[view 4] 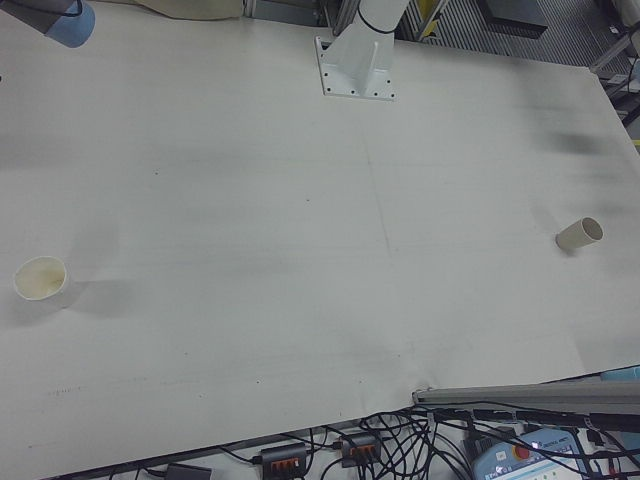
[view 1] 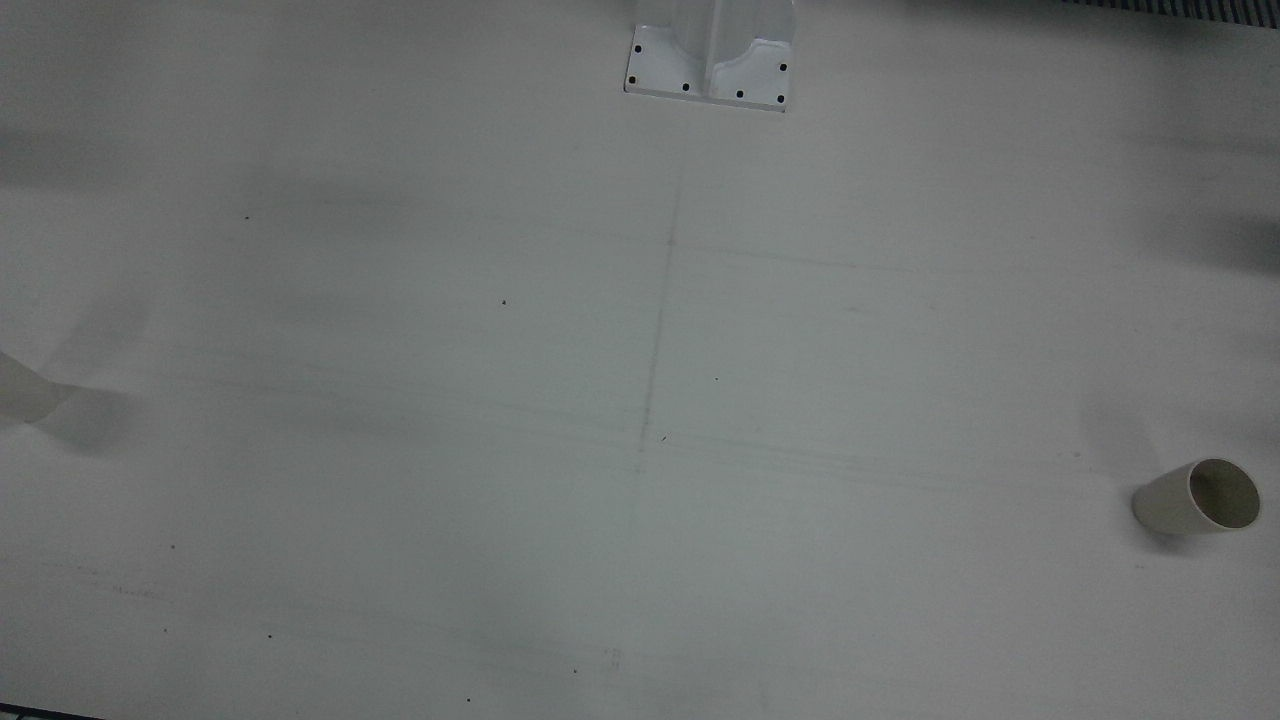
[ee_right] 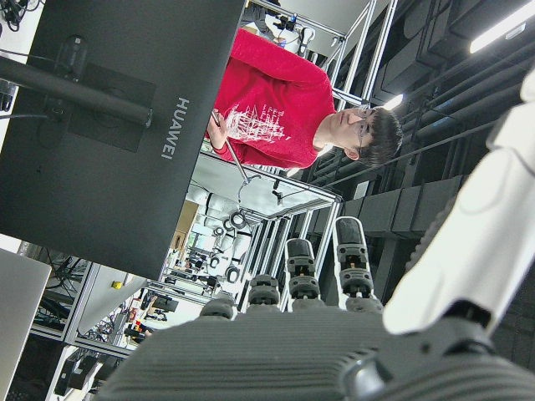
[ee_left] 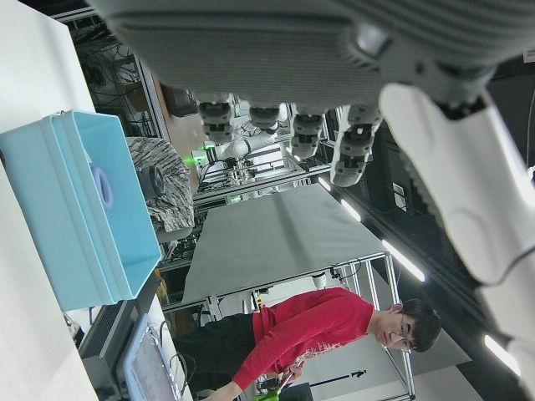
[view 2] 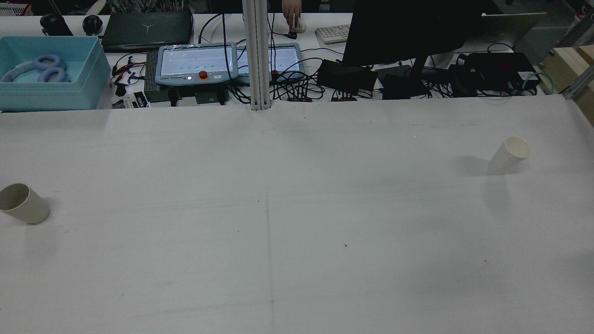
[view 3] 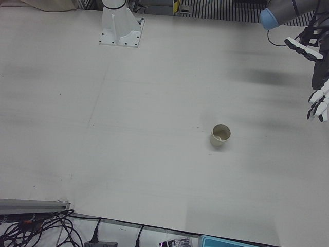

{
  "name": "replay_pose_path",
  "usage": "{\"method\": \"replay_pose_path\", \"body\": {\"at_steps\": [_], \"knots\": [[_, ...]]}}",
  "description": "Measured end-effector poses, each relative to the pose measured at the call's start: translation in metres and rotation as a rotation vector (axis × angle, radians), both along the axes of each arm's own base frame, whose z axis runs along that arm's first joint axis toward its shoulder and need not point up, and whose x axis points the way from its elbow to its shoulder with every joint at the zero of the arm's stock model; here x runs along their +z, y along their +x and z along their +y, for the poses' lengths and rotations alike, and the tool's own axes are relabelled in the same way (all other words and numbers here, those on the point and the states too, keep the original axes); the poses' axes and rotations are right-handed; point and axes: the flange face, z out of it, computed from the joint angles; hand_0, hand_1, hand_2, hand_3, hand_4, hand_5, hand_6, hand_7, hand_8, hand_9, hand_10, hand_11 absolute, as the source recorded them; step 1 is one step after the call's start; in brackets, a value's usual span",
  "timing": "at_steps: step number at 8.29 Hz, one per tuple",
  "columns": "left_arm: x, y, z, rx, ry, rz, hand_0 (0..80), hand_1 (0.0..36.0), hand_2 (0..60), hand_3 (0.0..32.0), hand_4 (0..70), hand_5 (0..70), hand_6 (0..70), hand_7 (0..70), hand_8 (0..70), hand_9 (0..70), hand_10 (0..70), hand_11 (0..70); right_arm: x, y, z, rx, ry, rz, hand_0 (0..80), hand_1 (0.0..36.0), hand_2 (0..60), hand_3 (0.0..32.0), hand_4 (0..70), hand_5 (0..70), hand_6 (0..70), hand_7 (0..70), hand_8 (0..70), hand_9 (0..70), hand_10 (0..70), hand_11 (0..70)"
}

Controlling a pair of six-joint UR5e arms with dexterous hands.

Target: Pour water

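White paper covers the bench (view 2: pixel 297 222), and on it stand two paper cups, well apart. One beige cup (view 2: pixel 23 203) stands near the edge on the robot's left side; one whiter cup (view 2: pixel 509 155) stands near the edge on the robot's right side. Both are upright and untouched; whether either holds water cannot be told. The left hand (view 3: pixel 318 103) hangs above the bench's left edge, fingers spread, holding nothing. The right hand (ee_right: pixel 351 334) shows only in its own camera, fingers extended and empty, aimed at a monitor and a person in a red top. Pouring appears not yet begun: next, a hand must reach a cup and grasp it.
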Motion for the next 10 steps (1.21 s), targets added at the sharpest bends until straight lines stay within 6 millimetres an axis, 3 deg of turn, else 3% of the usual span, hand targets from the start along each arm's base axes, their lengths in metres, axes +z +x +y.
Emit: {"method": "replay_pose_path", "body": {"at_steps": [1,5,6,8,10], "knots": [[0.012,0.001,0.0,-0.002,0.002,-0.021,49.4,0.0,0.0,0.0,20.2,5.5,5.9,10.5,5.4,0.7,5.8,9.1,0.0,-0.002,0.0,-0.003,-0.001,0.012,46.8,8.0,0.0,0.8,11.4,25.7,10.1,20.8,5.2,5.5,0.0,0.0],[0.133,0.006,0.021,-0.009,0.004,-0.203,50.2,0.1,0.0,0.0,17.8,6.6,6.0,10.6,6.0,0.8,5.7,9.1,-0.012,-0.039,-0.008,-0.057,-0.002,0.071,47.0,8.8,0.0,1.6,11.6,26.1,10.2,21.2,5.3,5.7,0.0,0.0],[0.149,0.009,0.023,-0.004,0.004,-0.243,51.2,2.1,0.0,0.0,17.0,7.0,5.8,10.3,6.0,0.7,5.5,9.0,-0.022,-0.049,-0.012,-0.069,0.001,0.088,46.9,8.8,0.0,2.0,11.0,25.8,9.8,20.7,5.0,5.5,0.0,0.0],[0.159,0.026,0.009,0.031,0.022,-0.321,52.5,4.7,0.0,0.0,17.6,9.1,6.2,10.8,5.7,0.7,4.9,8.3,-0.036,-0.068,-0.022,-0.09,0.009,0.108,46.9,8.6,0.0,2.8,9.6,25.2,9.1,19.5,5.0,5.3,0.0,0.0],[0.155,0.052,-0.014,0.079,0.04,-0.38,52.3,5.2,0.0,0.0,16.3,9.3,5.3,9.6,5.2,0.5,3.4,6.1,-0.037,-0.081,-0.025,-0.095,0.005,0.114,46.6,8.3,0.0,2.8,7.9,24.5,8.2,18.3,4.9,5.0,0.0,0.0]]}}
